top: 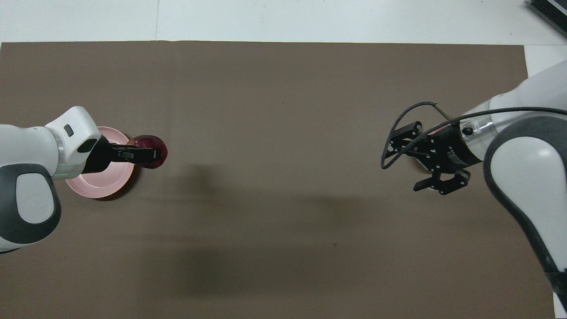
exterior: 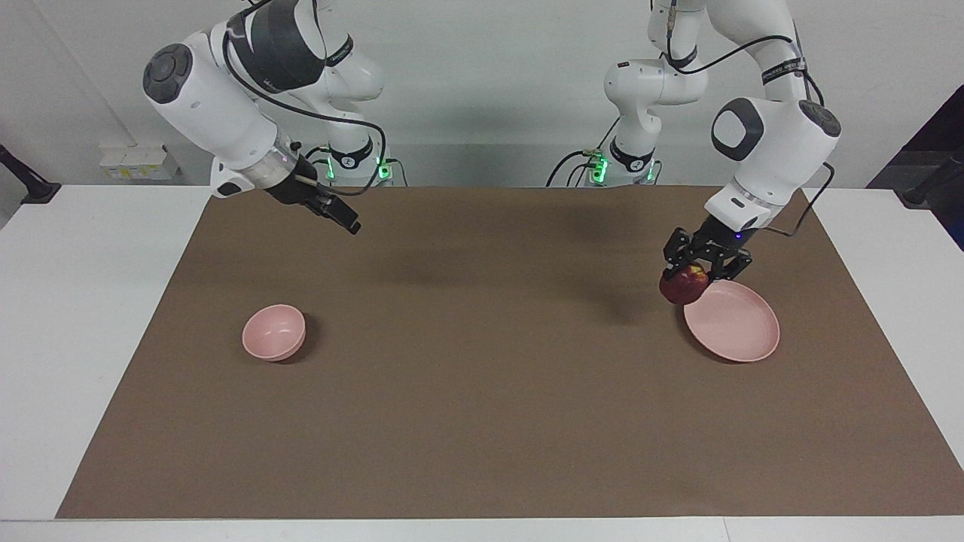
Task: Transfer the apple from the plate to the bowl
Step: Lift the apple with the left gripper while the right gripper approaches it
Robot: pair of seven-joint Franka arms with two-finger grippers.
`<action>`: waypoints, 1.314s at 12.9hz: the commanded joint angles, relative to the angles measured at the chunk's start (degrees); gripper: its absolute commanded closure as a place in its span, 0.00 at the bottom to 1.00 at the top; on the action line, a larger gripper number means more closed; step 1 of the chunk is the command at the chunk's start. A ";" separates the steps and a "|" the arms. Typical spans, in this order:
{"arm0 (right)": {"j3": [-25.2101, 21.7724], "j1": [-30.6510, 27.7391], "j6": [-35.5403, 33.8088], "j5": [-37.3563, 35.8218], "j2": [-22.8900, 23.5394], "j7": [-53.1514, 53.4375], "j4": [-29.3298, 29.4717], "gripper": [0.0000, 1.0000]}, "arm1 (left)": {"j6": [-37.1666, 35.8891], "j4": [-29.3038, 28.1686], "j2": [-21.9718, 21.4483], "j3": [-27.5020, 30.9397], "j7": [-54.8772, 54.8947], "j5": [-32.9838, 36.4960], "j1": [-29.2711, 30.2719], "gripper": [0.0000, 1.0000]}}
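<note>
The dark red apple (exterior: pixel 681 289) hangs in the air, with my left gripper (exterior: pixel 697 274) shut on it from above. It is over the plate's edge, on the side toward the right arm's end. The pale pink plate (exterior: pixel 736 333) lies bare on the brown mat. In the overhead view the apple (top: pixel 151 146) shows just off the plate (top: pixel 101 188), under the left gripper (top: pixel 148 153). The small pink bowl (exterior: pixel 274 332) sits at the right arm's end. My right gripper (exterior: pixel 345 219) hangs open and high; from overhead the right gripper (top: pixel 409 161) covers most of the bowl.
A brown mat (exterior: pixel 482 391) covers most of the white table (exterior: pixel 68 316). A black cable (top: pixel 392 133) loops from the right wrist. Nothing else stands on the mat between bowl and plate.
</note>
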 commanded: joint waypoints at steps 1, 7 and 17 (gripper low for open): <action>0.40 0.17 4.90 10.02 0.32 4.11 -3.69 0.00 | -3.04 0.75 -0.50 -0.96 -1.04 -8.66 -0.15 1.00; 0.40 5.34 18.51 32.63 2.60 8.66 -8.45 0.00 | -7.36 0.22 -2.08 -2.98 -1.04 -23.61 -0.24 1.00; 0.49 14.84 30.23 57.80 7.09 8.87 -6.96 0.00 | 1.07 0.83 -1.74 -11.16 -1.04 -36.54 -0.06 1.00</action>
